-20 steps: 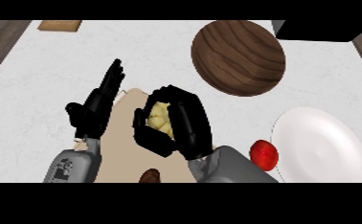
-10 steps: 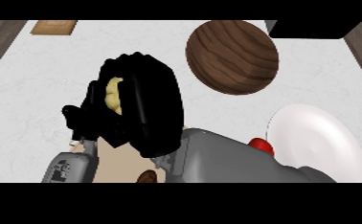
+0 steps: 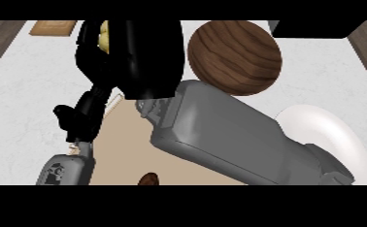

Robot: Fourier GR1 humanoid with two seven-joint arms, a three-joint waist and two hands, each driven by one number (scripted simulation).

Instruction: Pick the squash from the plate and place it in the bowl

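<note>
My right hand (image 3: 143, 56) is raised high at the top middle of the head view, its fingers curled round the yellow squash (image 3: 105, 34), of which only a sliver shows at the hand's left edge. The grey right forearm (image 3: 229, 134) crosses the middle of the view. The brown wooden bowl (image 3: 233, 56) sits just right of the hand, apart from it. Below lies the tan plate (image 3: 122, 148), partly covered by both arms. My left hand (image 3: 82, 114) stands open at the left over the plate's edge, fingers pointing up.
A white plate (image 3: 323, 129) lies at the right, half hidden by the forearm. A small brown object (image 3: 148, 179) shows at the lower edge. A wooden board (image 3: 54, 27) is at the far left and a dark block (image 3: 315, 28) at the far right.
My right hand has lifted the squash off the tan plate and risen toward the view, moving up. Its forearm now hides the red object near the white plate. The left hand stays put.
</note>
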